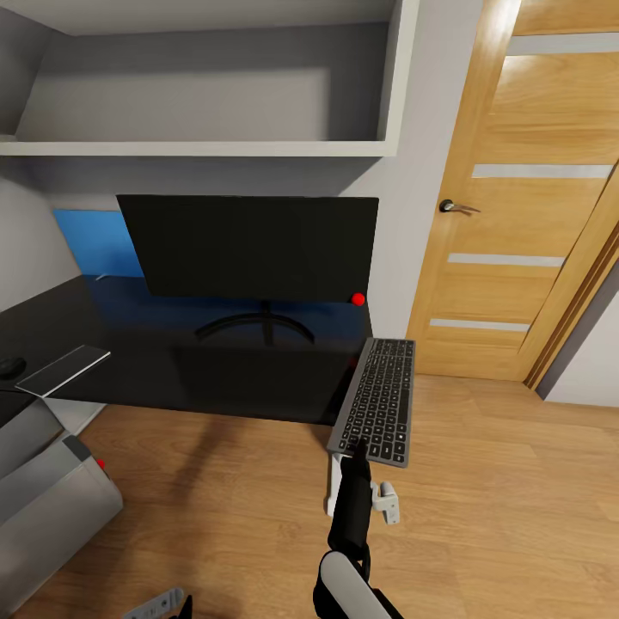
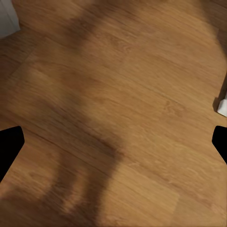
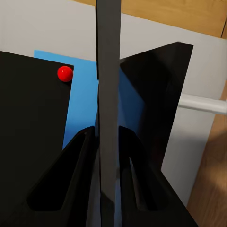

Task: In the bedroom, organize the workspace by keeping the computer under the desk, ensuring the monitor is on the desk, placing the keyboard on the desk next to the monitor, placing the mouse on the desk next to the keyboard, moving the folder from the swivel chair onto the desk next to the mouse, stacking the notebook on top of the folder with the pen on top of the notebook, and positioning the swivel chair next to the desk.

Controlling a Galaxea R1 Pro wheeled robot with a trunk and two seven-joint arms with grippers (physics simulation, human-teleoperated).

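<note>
The wide black monitor (image 1: 249,248) stands on the black desk (image 1: 172,365). My right gripper (image 1: 357,447) is shut on the near end of the slim keyboard (image 1: 378,400), which hangs level by the desk's right edge with its left side over the corner. In the right wrist view the keyboard (image 3: 108,94) runs edge-on between the fingers (image 3: 80,161). A thin dark grey notebook (image 1: 64,370) lies at the desk's front left edge, with a dark mouse (image 1: 9,367) beside it. The light grey computer (image 1: 43,499) sits low at the left. My left gripper (image 2: 113,142) hangs open over bare floor.
A red ball (image 1: 358,299) sits at the monitor's lower right corner. A blue wall panel (image 1: 94,241) sits behind the monitor and a grey shelf (image 1: 198,148) above it. A wooden door (image 1: 524,215) is on the right. A white desk leg (image 1: 334,486) stands below the keyboard.
</note>
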